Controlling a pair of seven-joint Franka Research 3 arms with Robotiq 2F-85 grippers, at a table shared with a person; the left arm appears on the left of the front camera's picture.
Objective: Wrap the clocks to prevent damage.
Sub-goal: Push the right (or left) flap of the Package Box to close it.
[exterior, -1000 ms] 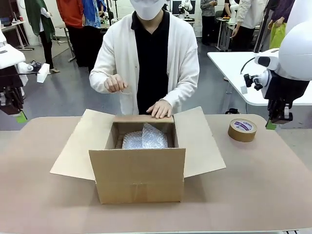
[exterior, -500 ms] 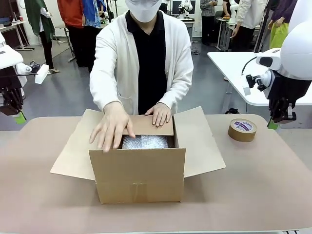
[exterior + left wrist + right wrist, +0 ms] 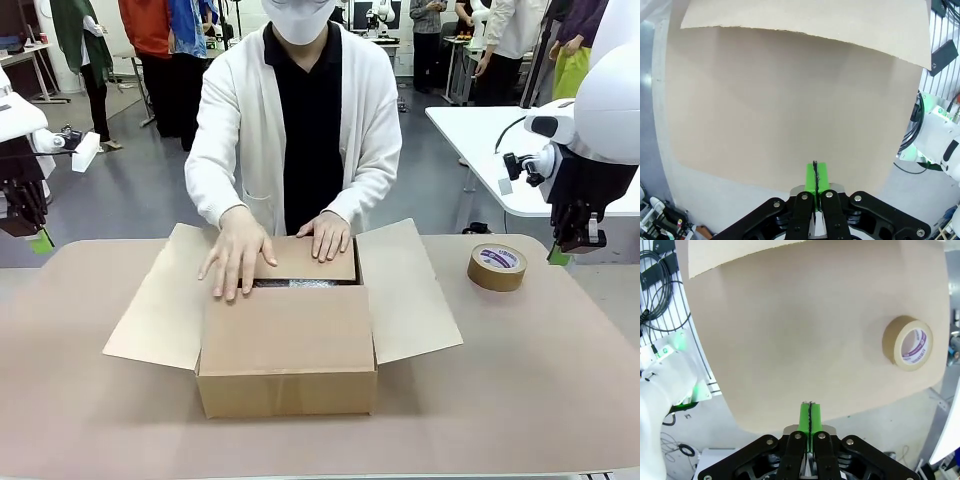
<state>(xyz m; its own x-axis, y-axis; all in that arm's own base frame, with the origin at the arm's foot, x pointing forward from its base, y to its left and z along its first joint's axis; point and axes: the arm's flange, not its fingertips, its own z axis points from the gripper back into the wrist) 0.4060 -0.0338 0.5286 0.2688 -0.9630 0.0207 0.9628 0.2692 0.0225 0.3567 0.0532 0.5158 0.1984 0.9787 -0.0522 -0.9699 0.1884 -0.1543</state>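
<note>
Two closed end effectors [image 3: 42, 240] [image 3: 557, 256] flank the box [image 3: 287, 352], each well apart.

Behind the cardboard box [image 3: 285, 350], wearing an open white cardigan [image 3: 235, 110] with long sleeves over a black collared shirt [image 3: 312, 110], plus a white face mask [image 3: 300, 15]. Right of the box, showing a rounded white arm shell [image 3: 610, 100] and a thin black cable [image 3: 510, 135] looping off a black wrist block, ending in the right gripper [image 3: 557, 255]: black linkage, silver screws [image 3: 796, 436], bright green pads [image 3: 805, 415]. Left of the box, repeating that black-and-green build on the left gripper [image 3: 40, 240].
</note>
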